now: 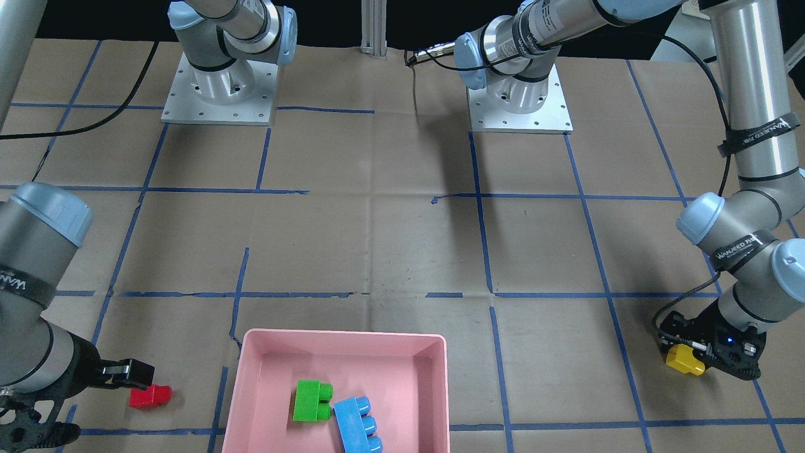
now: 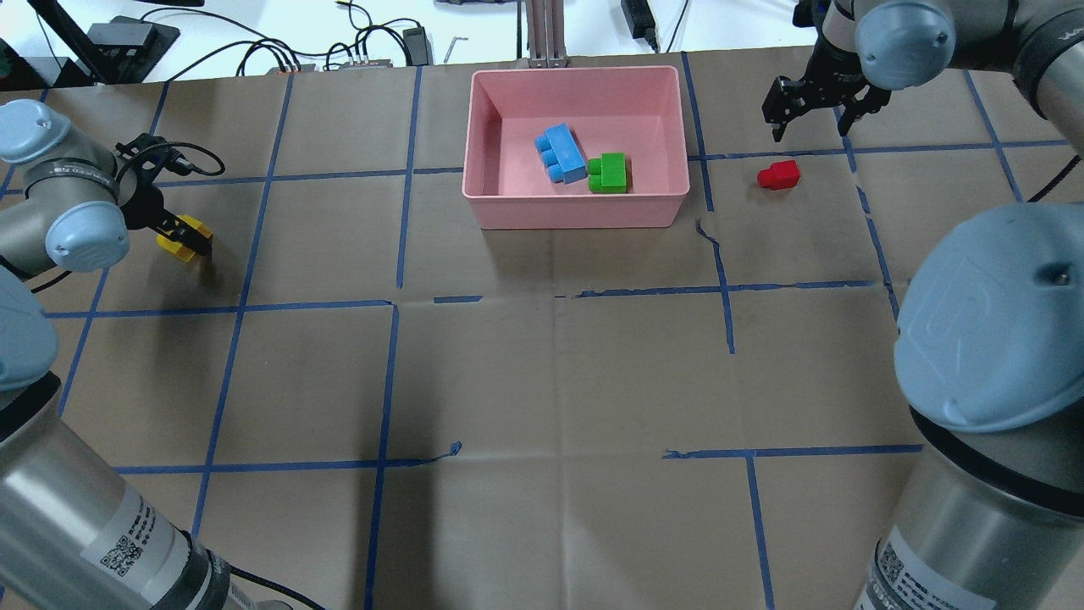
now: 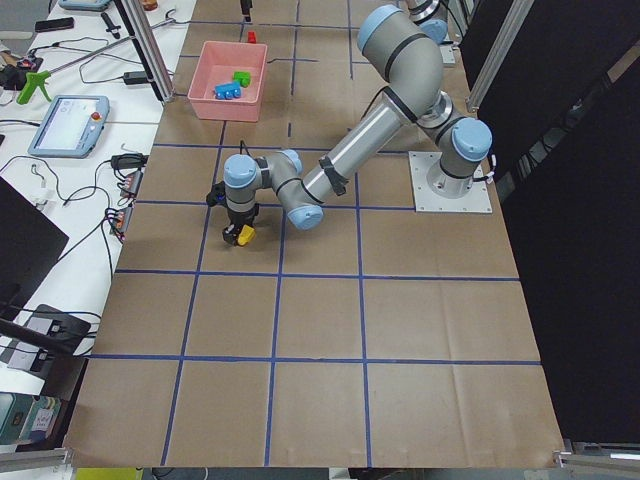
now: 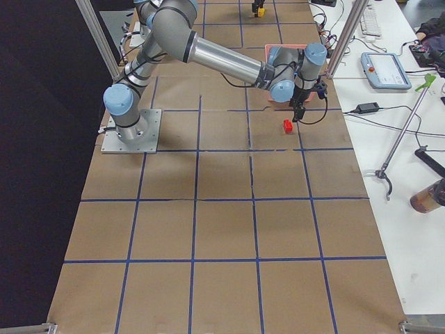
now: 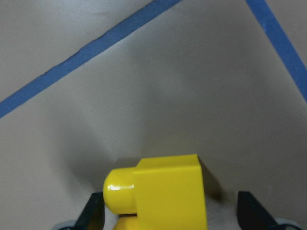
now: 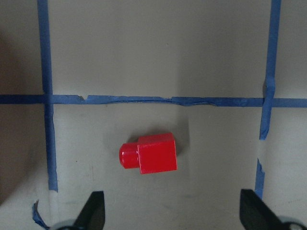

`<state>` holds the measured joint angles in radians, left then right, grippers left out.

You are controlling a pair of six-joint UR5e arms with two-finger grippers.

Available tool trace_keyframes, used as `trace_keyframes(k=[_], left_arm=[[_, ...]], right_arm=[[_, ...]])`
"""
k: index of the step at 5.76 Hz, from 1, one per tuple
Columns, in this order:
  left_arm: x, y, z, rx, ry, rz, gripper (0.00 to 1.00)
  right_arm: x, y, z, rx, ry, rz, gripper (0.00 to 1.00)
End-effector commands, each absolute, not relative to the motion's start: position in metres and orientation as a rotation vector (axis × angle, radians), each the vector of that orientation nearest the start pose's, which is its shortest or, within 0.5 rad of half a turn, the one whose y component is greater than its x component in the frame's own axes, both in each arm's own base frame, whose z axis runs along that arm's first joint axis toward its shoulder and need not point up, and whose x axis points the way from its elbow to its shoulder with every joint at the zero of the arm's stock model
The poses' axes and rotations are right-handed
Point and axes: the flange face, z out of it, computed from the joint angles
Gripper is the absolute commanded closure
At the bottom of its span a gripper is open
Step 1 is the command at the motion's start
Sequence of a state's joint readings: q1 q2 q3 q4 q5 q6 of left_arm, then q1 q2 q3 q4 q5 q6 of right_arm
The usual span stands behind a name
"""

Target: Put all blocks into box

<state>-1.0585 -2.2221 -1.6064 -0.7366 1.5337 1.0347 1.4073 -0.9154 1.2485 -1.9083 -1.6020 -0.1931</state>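
Observation:
The pink box (image 2: pixel 576 72) stands at the far middle of the table and holds the green block (image 2: pixel 610 173) and the light-blue block (image 2: pixel 561 152). The yellow block (image 2: pixel 185 238) lies on the table at the far left. My left gripper (image 2: pixel 188 241) is down around it, open: in the left wrist view the yellow block (image 5: pixel 163 196) sits between the spread fingers (image 5: pixel 93 213). The red block (image 2: pixel 779 174) lies on the table right of the box. My right gripper (image 2: pixel 809 127) hovers just beyond it, open and empty; the red block (image 6: pixel 149 153) shows ahead of its fingers (image 6: pixel 93 211).
Brown paper with a blue tape grid (image 2: pixel 394 305) covers the table. The two arm bases (image 1: pixel 220 94) (image 1: pixel 519 100) stand at the robot's side. An aluminium post (image 2: pixel 546 34) and cables (image 2: pixel 279 55) lie just beyond the box at the far edge.

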Motion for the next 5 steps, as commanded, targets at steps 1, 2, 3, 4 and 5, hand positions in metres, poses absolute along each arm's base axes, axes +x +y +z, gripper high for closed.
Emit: trace_keyframes(k=[1, 2, 3, 4, 5], left_arm=[[0.212, -0.653, 0.172, 0.768, 2.961, -0.202, 0.81], [0.208, -0.653, 0.182, 0.691, 3.021, -0.175, 0.86], [0.186, -0.654, 0.208, 0.528, 3.101, -0.248, 0.86], [0.147, -0.654, 0.237, 0.34, 3.201, -0.295, 0.86], [0.062, -0.665, 0.267, 0.112, 3.239, -0.317, 0.86]], right_arm=[[0.008, -0.75, 0.232, -0.131, 3.169, 0.02, 0.01], [0.007, -0.754, 0.221, -0.227, 3.165, 0.002, 0.01], [0.007, -0.753, 0.212, -0.236, 3.16, 0.025, 0.01], [0.009, -0.752, 0.203, -0.274, 3.152, 0.049, 0.01], [0.013, -0.753, 0.2, -0.28, 3.111, 0.032, 0.01]])
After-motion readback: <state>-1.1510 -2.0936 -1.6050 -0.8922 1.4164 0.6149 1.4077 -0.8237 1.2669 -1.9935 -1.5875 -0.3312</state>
